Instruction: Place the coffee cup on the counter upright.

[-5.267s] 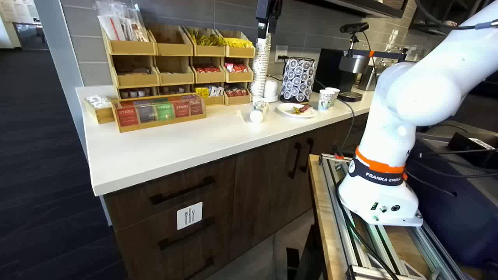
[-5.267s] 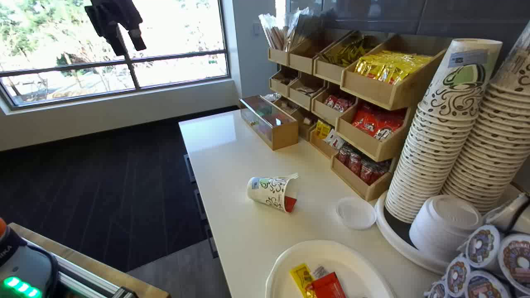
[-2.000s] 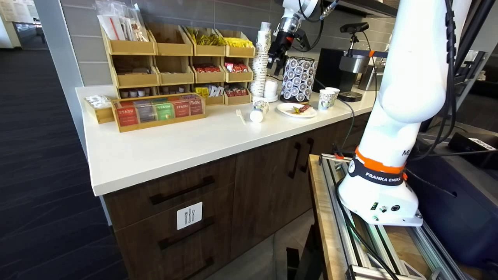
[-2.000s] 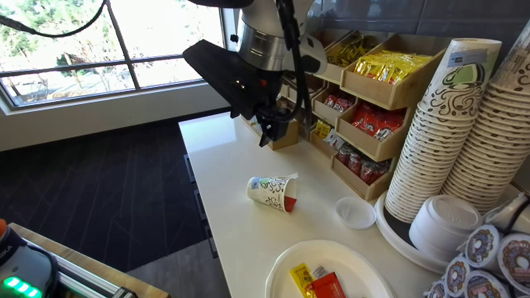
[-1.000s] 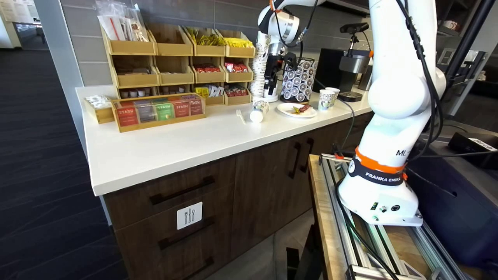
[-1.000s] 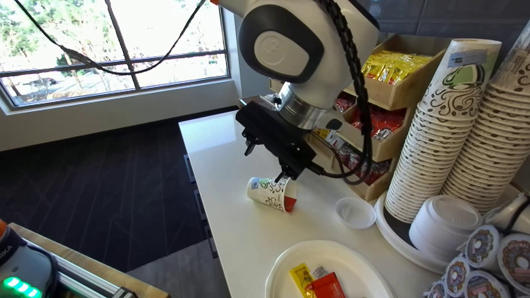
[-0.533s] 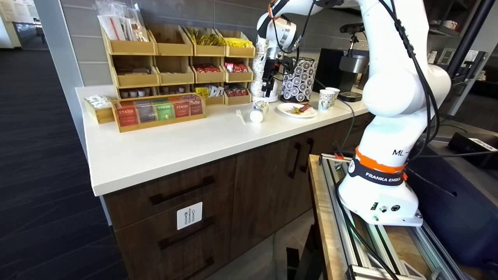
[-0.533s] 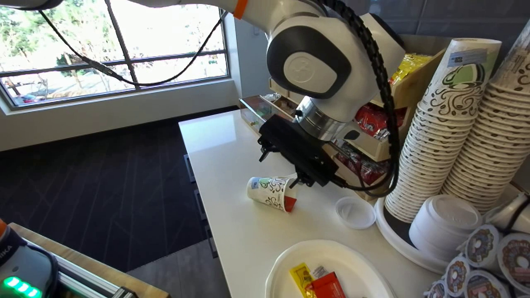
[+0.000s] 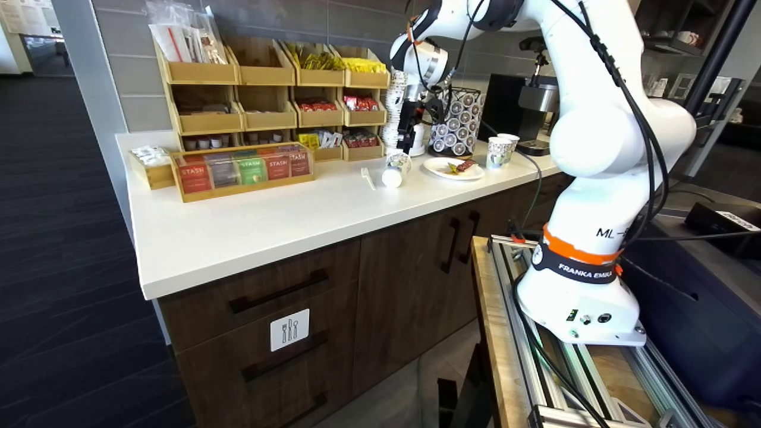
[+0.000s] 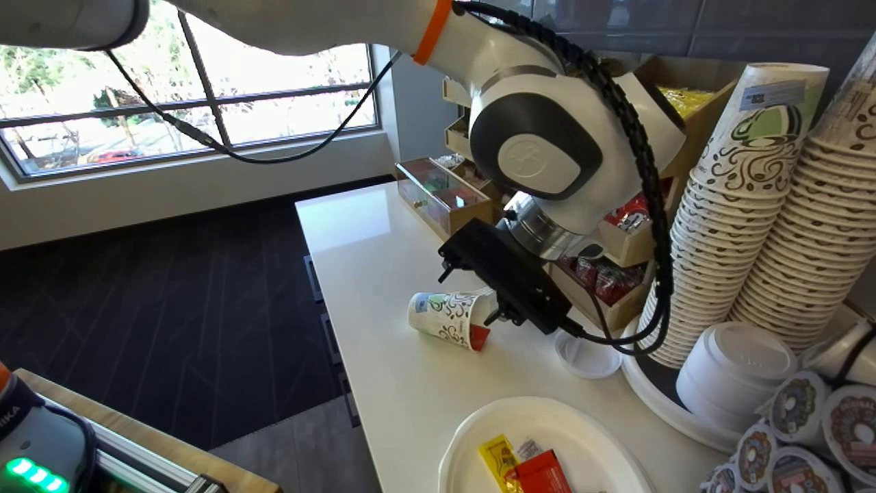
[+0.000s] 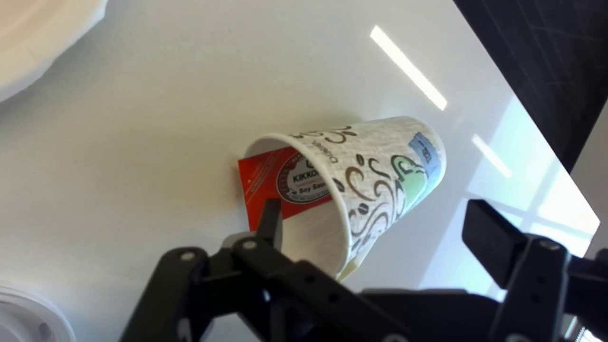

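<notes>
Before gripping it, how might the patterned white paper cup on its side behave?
Lying on its tapered wall, the cup may roll if nudged. Its thin paper rim could crush. The flat red soy sauce packet poking from its mouth might slip out.

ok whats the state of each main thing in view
Coffee cup: lying on its side on the counter
Red soy sauce packet: partly inside the cup
End effector: open, holding nothing
White plate: packets on it
Loose lid: lying on the counter
Cup stack: nested, mouths down
Two paper cups: upright
Drawers: closed
</notes>
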### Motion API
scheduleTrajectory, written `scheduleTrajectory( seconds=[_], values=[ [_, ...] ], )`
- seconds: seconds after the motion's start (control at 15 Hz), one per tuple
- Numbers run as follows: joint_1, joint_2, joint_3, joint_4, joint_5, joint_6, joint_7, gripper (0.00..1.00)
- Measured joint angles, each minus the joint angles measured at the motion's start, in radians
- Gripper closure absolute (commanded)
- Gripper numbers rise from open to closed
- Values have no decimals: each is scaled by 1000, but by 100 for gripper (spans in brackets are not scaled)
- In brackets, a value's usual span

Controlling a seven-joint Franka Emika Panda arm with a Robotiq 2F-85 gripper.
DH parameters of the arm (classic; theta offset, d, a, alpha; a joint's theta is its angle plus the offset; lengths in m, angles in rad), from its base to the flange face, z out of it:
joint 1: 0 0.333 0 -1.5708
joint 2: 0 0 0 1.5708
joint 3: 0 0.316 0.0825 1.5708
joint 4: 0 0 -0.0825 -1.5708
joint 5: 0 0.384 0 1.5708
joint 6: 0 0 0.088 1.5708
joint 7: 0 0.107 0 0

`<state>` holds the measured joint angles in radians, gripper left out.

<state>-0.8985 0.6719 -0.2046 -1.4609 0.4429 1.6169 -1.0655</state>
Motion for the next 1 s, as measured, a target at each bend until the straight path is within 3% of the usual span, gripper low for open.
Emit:
scheduleTrajectory(
  seconds=[0.13, 0.53, 0.6, 0.67, 1.0],
  values=[
    [-11, 20, 10, 24, -3, -34, 2, 49],
    [-33, 71, 27, 100, -11, -136, 24, 74],
    [-36, 79, 29, 114, -12, -153, 28, 92],
    [-39, 87, 31, 128, -14, -172, 32, 100],
    [-51, 93, 38, 175, -16, -254, 85, 100]
  ],
)
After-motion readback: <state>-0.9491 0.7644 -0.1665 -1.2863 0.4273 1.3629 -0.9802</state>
